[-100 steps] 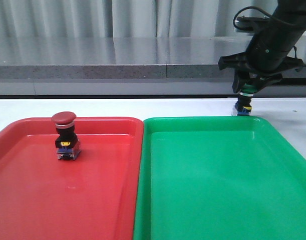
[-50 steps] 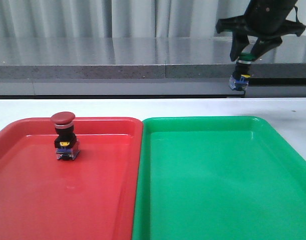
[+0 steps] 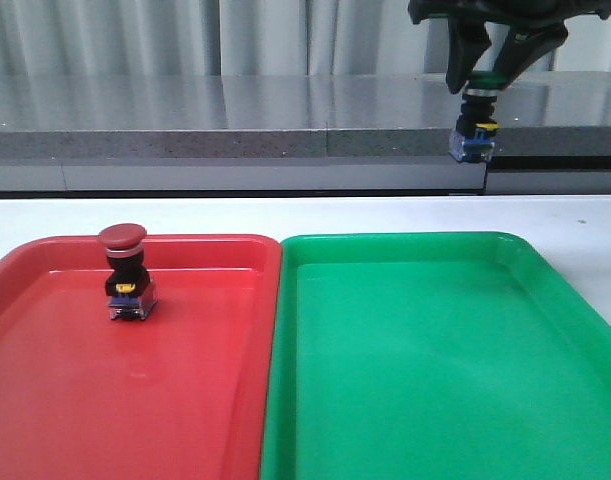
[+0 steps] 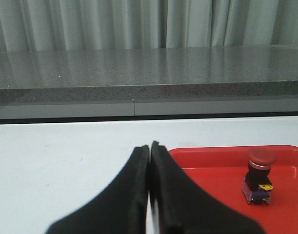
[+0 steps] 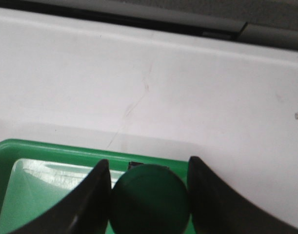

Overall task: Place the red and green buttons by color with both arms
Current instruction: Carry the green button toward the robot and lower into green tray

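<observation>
The red button (image 3: 125, 282) stands upright in the red tray (image 3: 45, 400), in its far left part; it also shows in the left wrist view (image 4: 258, 176). My right gripper (image 3: 482, 92) is at the top right of the front view, high above the far edge of the green tray (image 3: 435, 400). It is shut on the green button (image 3: 475, 125), which hangs from the fingers by its cap. In the right wrist view the dark green cap (image 5: 149, 200) sits between the two fingers, over the green tray's rim (image 5: 66, 155). My left gripper (image 4: 149, 146) is shut and empty, left of the red tray (image 4: 212, 161).
A grey stone ledge (image 3: 235, 130) runs along the back of the white table (image 3: 185, 212), with curtains behind it. The two trays lie side by side and touch along the middle of the front view.
My right gripper has lifted the green button from the table behind the green tray, up and slightly left. The red button and the left gripper have not moved.
</observation>
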Available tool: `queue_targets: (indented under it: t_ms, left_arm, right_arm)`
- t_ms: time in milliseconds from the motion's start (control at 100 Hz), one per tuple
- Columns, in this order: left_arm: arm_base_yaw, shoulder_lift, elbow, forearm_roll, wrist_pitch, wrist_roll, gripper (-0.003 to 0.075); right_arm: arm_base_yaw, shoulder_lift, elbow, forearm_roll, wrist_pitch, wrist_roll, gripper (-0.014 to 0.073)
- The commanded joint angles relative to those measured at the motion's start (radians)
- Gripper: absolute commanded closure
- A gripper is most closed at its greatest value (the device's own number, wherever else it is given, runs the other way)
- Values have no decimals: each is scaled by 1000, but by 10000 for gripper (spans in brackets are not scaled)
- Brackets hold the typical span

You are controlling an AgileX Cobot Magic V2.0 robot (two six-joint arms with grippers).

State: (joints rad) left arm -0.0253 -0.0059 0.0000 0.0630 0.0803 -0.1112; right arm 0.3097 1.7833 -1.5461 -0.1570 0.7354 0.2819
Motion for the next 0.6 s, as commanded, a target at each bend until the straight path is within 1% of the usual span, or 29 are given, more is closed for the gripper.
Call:
queue_targets:
  t_ms: [0,110,250,410,590]
  left_arm:
    - [-1,-31,26,-1,-80,-2,739]
    - [-1,-31,26,-1,-80,-2,739]
    - [-1,-31,26,-1,-80,-2,739]
    - [-1,-31,26,-1,-80,-2,739]
    - [-1,-31,26,-1,-80,-2,739]
  right_arm:
    - [35,-81,36,-78,-77,91,363]
    - [82,-98,121,-143,-128,211,363]
    - [127,-98,203,-199,-194,307,363]
    - [139,-96,267,-216,-282,348,363]
    - [139,-61,276,-216,-286,351,363]
